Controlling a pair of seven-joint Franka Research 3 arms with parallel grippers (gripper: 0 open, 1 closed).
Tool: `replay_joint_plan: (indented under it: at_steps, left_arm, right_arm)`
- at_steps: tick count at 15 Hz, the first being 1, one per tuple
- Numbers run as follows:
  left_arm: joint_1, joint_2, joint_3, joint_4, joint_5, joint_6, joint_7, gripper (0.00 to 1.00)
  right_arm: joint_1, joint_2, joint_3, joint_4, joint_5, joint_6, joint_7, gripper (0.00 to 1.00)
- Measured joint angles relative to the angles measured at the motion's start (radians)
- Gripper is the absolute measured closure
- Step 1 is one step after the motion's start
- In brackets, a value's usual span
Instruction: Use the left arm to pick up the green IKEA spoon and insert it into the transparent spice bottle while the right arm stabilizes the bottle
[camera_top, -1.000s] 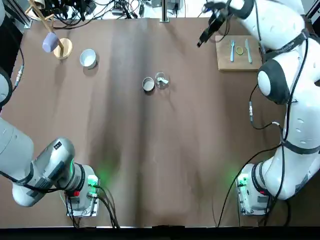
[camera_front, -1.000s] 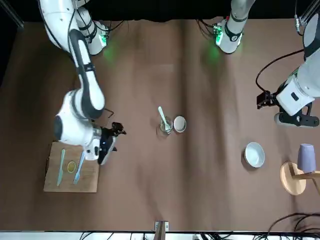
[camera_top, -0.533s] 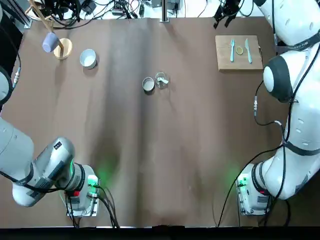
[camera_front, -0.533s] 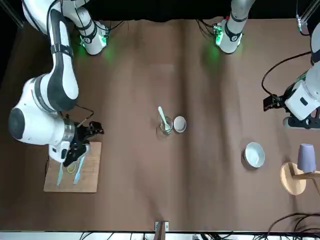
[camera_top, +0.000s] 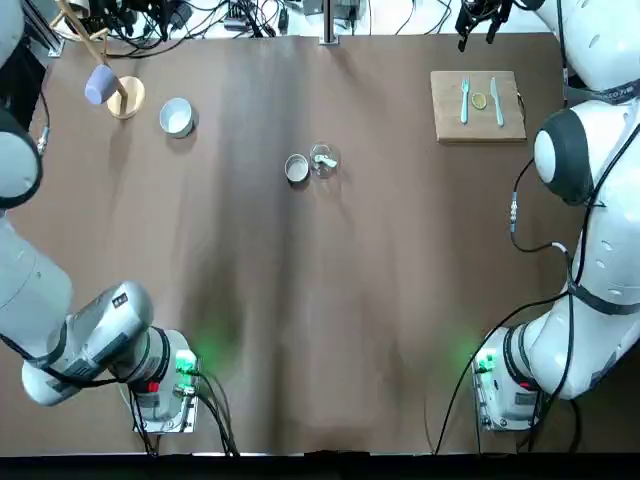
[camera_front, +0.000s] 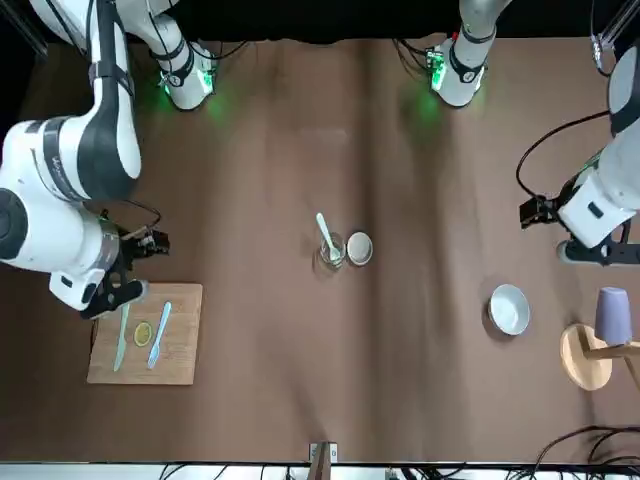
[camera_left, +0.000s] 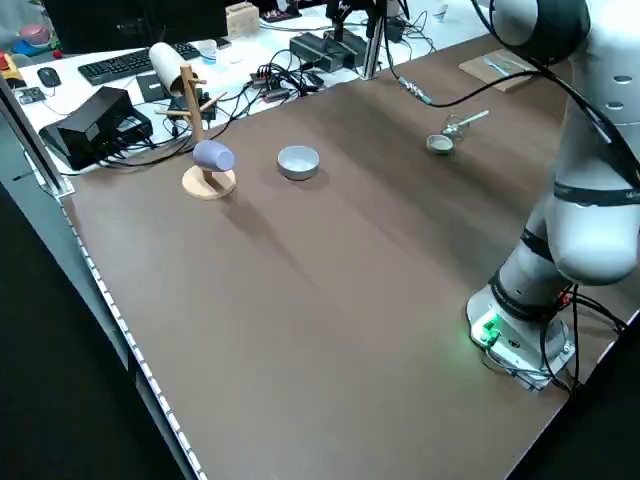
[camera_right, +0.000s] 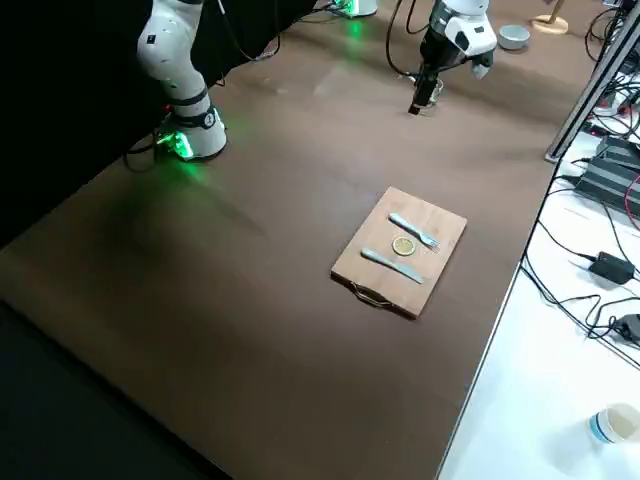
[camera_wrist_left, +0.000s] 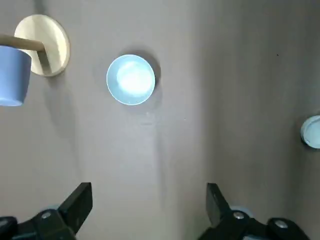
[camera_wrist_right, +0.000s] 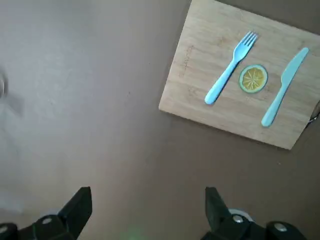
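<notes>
We see the transparent spice bottle standing upright near the middle of the brown tabletop, with the green IKEA spoon already inside it: its bowl sits in the bottle and its handle sticks up and out, tilted, as the front view shows. Just beside the bottle lies a round grey metal lid; we cannot tell whether the two touch.

Neither arm is near the bottle. The right gripper hangs high over the tabletop, beside the wooden cutting board. In the right wrist view we find its jaws released, spread wide with nothing between them, looking down on the board, which carries a blue fork, a lemon slice and a blue knife.

The left gripper is raised over the robot's left side of the tabletop, well apart from the bottle. In its wrist view we likewise see the jaws released and empty, with the white bowl below them on the bare tabletop. Near that bowl stands a wooden mug stand on a round base, with a lavender mug hanging from it. Cables and equipment crowd the desk beyond the far edge.
</notes>
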Motion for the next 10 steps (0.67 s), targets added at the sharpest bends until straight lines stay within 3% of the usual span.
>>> replay_joint_plan:
  at_steps: [1,2,4,7,8,10]
  left_arm:
    - [-0.082,0.0,0.082,0.019,-0.008,0.0,0.0,0.0]
    - [-0.206,-0.004,0.213,0.05,-0.063,0.001,-0.005,0.0]
    - [-0.311,-0.033,0.361,0.072,-0.163,0.001,-0.011,0.0]
    - [-0.496,-0.136,0.657,0.074,-0.314,-0.008,0.007,0.0]
    - [-0.545,-0.171,0.723,0.059,-0.328,-0.013,0.013,0.0]
    - [-0.582,-0.233,0.766,0.002,-0.331,0.006,0.013,0.0]
  right_arm:
    - [0.0,-0.005,-0.002,0.0,-0.003,-0.01,0.004,0.0]
    - [0.0,-0.008,-0.004,0.0,-0.004,-0.014,0.007,0.0]
    - [-0.004,-0.011,-0.012,0.002,-0.006,-0.01,0.01,0.0]
    - [-0.035,-0.036,-0.042,0.006,-0.008,-0.009,0.011,0.0]
    - [-0.052,-0.054,-0.049,0.006,-0.008,-0.013,0.011,0.0]
    - [-0.091,-0.091,-0.051,0.006,-0.008,-0.042,0.009,0.0]
